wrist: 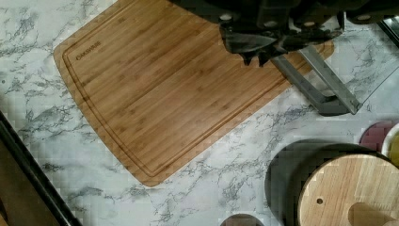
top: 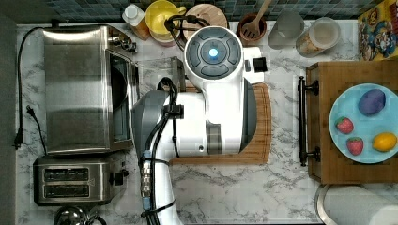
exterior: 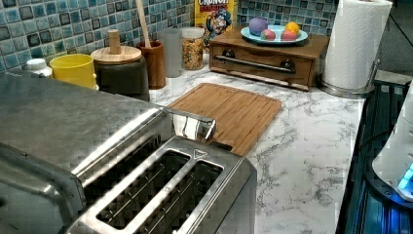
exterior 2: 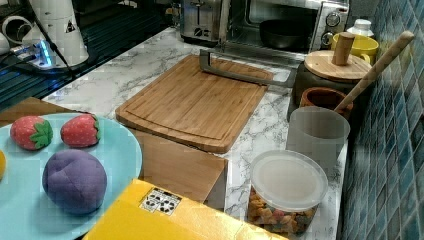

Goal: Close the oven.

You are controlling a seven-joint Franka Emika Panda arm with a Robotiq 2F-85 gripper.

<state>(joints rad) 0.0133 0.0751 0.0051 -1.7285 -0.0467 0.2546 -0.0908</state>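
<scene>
One oven (top: 80, 89), one toaster (top: 70, 182), one cutting board (exterior 2: 192, 102), two strawberries (top: 345, 125), one plate (top: 340, 105)

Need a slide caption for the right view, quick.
Oven door open, its handle over the cutting board.

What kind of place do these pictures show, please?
Most likely a kitchen counter, perhaps a mock-up for robot work. A marble-pattern countertop carries a steel toaster oven with its door open, a two-slot toaster and a bamboo cutting board, with blue tile behind.
</scene>
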